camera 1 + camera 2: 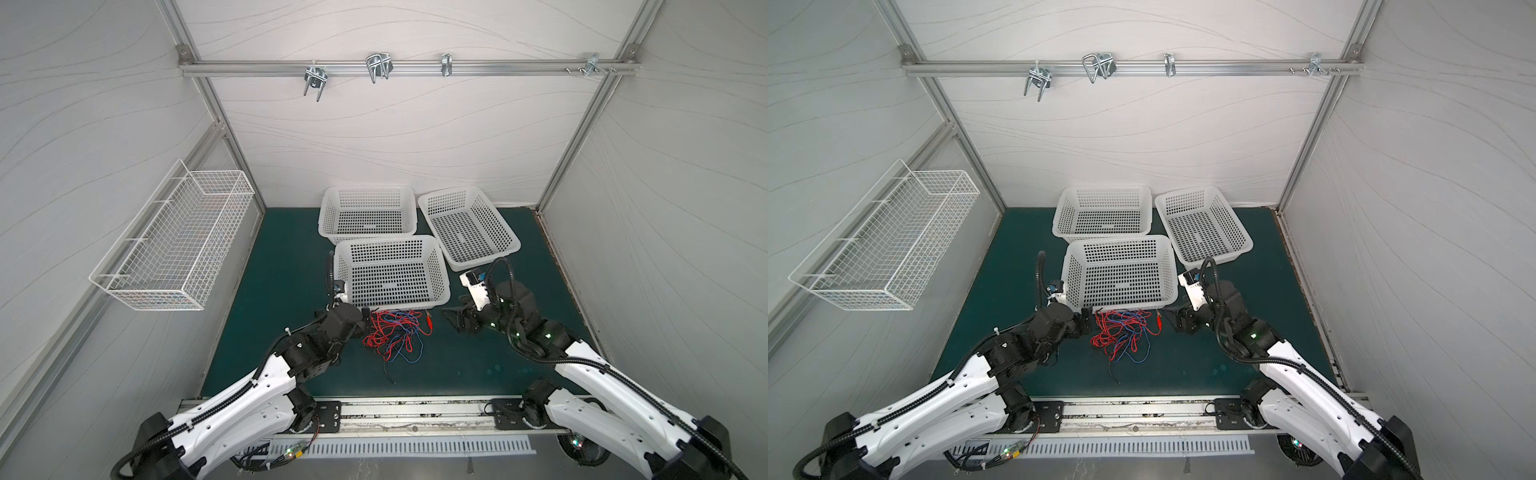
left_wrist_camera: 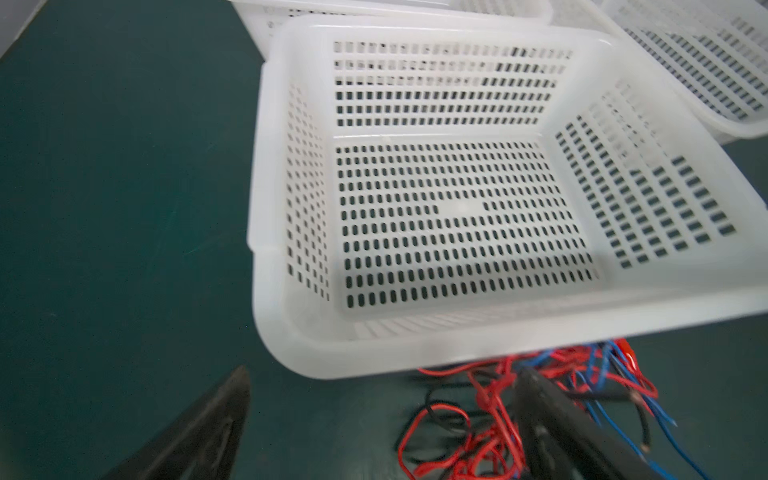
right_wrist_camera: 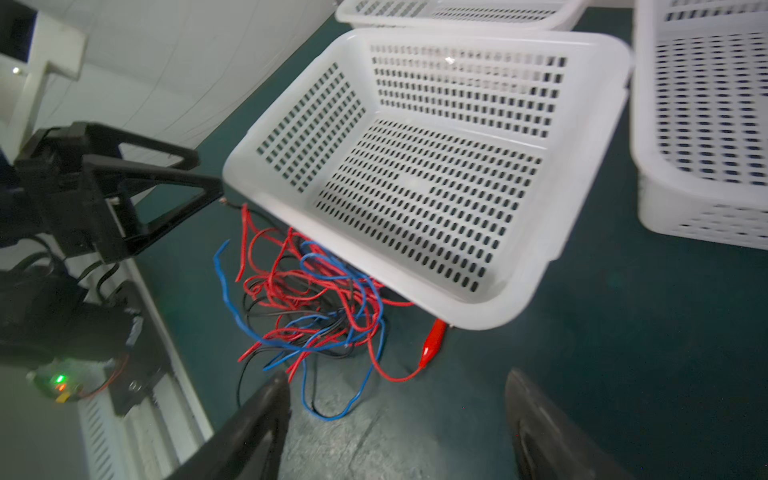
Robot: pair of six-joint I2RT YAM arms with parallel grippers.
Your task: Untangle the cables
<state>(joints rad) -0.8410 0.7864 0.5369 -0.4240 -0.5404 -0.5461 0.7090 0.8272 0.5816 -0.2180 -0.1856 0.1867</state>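
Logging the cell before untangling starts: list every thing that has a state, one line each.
cables: tangled in one heap on the mat, against the near basket, none gripped.
left gripper: open, at the heap's edge.
right gripper: open, holding nothing.
near basket: empty.
rear middle basket: empty.
rear right basket: empty.
wire wall basket: empty.
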